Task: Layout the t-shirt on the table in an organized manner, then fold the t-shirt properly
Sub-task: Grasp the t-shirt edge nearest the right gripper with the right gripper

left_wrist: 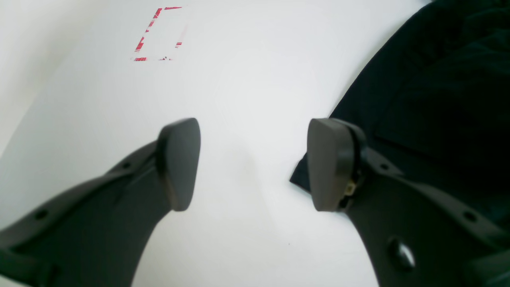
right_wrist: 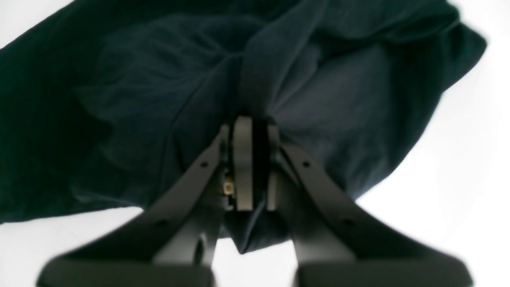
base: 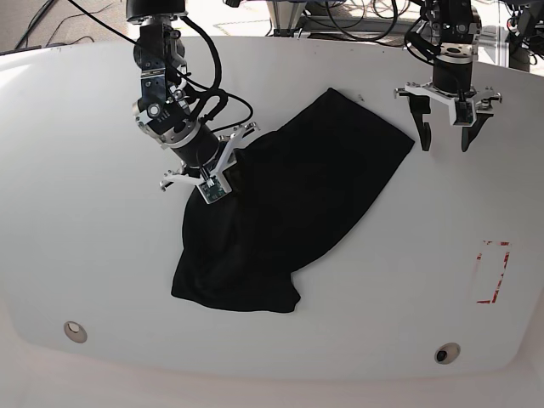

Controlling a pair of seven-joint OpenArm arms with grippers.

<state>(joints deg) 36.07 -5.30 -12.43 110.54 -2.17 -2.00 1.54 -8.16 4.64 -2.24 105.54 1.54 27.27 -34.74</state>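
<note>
The right end effector (right_wrist: pixel 252 131) is pinched tight on a bunched fold of the black t-shirt (base: pixel 289 212), at the garment's edge nearest that arm. The left end effector (base: pixel 445 140) stands wide apart and holds nothing, poised over bare white bench (base: pixel 102 255) just beside the shirt's far corner. The t-shirt lies crumpled in a diagonal heap across the middle of the bench, well apart from the red tape rectangle (base: pixel 493 272).
</note>
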